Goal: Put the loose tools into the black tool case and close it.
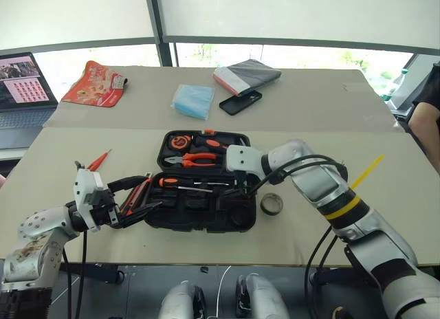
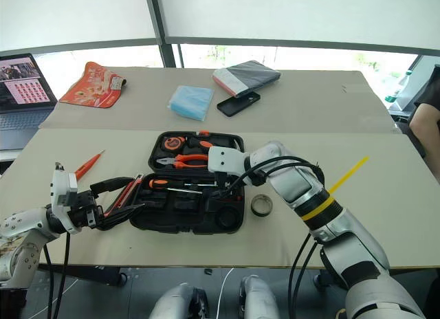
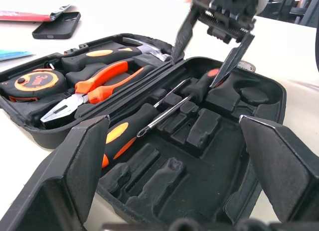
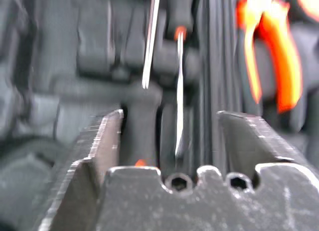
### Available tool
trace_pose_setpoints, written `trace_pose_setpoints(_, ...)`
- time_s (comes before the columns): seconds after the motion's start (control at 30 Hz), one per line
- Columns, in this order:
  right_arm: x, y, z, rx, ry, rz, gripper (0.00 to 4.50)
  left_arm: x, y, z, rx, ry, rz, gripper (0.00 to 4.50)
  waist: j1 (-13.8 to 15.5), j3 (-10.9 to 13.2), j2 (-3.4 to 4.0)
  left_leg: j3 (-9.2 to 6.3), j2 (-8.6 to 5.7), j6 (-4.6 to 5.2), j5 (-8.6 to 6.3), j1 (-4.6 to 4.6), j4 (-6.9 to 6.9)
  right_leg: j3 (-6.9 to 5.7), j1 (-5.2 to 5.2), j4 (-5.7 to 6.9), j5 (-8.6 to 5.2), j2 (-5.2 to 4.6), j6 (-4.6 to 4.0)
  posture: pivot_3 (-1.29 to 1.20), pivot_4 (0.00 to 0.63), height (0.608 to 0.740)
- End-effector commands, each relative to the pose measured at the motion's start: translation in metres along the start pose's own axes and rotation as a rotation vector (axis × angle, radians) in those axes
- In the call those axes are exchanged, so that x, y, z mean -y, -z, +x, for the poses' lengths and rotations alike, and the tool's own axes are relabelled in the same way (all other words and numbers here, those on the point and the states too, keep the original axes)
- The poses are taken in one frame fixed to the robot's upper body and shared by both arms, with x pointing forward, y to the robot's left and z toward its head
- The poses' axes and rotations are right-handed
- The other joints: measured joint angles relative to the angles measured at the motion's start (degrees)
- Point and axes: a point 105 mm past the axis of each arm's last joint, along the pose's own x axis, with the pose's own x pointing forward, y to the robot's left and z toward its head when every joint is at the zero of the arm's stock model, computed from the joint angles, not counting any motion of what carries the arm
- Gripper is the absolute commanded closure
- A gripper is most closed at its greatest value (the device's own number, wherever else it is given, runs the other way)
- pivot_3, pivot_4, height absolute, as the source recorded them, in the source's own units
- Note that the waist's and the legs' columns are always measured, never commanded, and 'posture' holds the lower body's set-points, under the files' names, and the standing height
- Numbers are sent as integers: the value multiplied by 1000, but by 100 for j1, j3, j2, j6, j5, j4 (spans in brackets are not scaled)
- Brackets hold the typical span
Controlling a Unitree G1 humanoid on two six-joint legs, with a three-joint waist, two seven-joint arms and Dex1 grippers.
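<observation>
Reaching over black tool case (image 1: 199, 209), right claw (image 3: 207, 66) released, left claw (image 1: 141, 195) spread beside it.

We saw the tool case (image 1: 206, 188) lying open mid-counter (image 1: 69, 161), pliers (image 1: 196, 159) in its far half, screwdrivers (image 1: 182, 185) in its near half. A tape roll (image 1: 271, 204) sat just right of it, another screwdriver (image 1: 98, 160) well left, a phone (image 1: 240, 102) behind.

Silver-grey arms, black cables, yellow band, black fingers (image 3: 227, 61).
</observation>
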Motion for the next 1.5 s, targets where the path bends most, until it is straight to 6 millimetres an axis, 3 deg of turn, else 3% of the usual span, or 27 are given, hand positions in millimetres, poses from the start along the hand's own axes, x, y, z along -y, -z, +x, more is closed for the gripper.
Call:
trace_pose_setpoints(0.03,8,-33,-29,224,9,-5,923,-1,-7,-3,24,-24,39,0,10,0,0,0,0,7,3,0,0,0,1,-1,1,0,0,0,150,740)
trace_pose_setpoints(0.17,7,-13,-25,258,61,76,1999,-1,-3,-5,19,-41,35,0,26,-1,-2,-4,1,9,1,5,0,-1,9,-4,1,-18,-1,0,150,740)
trace_pose_setpoints(0.4,-13,25,12,218,69,102,4413,0,2,-7,-4,-50,49,0,5,0,-2,-3,0,-7,-7,6,0,-2,10,-2,1,-25,-1,0,150,740)
trace_pose_setpoints(0.57,-16,30,32,222,64,147,4461,0,1,-11,-19,-56,64,0,-35,-1,-2,-3,7,-11,-4,11,-2,2,11,-1,0,-13,0,0,150,740)
trace_pose_setpoints(0.77,-27,48,48,114,5,204,4461,7,5,-18,-36,-75,56,0,-129,-1,-2,-4,13,-32,-11,55,-13,6,46,-2,-3,-15,-2,0,150,740)
trace_pose_setpoints(0.9,-28,40,52,107,-17,230,4461,7,10,-27,-48,-106,43,0,-139,-2,-3,-7,15,-51,-24,83,-23,11,64,-3,-8,-20,-7,0,150,740)
trace_pose_setpoints(1.1,-19,45,51,30,11,227,4461,6,26,-42,-67,-153,23,0,-149,-4,-3,-8,21,-54,-22,94,-44,14,62,-3,-12,-19,-15,0,150,740)
trace_pose_setpoints(1.17,-18,34,51,86,7,221,4461,3,29,-48,-55,-179,20,0,-149,-6,-6,-7,21,-54,-23,102,-56,15,63,-3,-13,-19,-17,0,150,740)
trace_pose_setpoints(1.27,-8,7,32,283,75,174,4461,-3,32,-64,-17,-243,8,0,-142,-8,-12,-9,23,-54,-22,107,-79,10,58,-4,-18,-16,-25,0,150,740)
trace_pose_setpoints(1.37,-4,-2,3,410,134,181,4461,-11,33,-88,16,-344,-15,0,-121,-6,-13,-14,23,-67,-14,89,-88,4,42,-2,-29,-13,-45,0,150,740)
trace_pose_setpoints(1.5,-17,1,-33,491,175,178,3362,-24,38,-129,-2,-560,-55,0,-96,-5,-16,-15,18,-82,-2,62,-86,2,25,-10,-29,-17,-49,0,150,740)
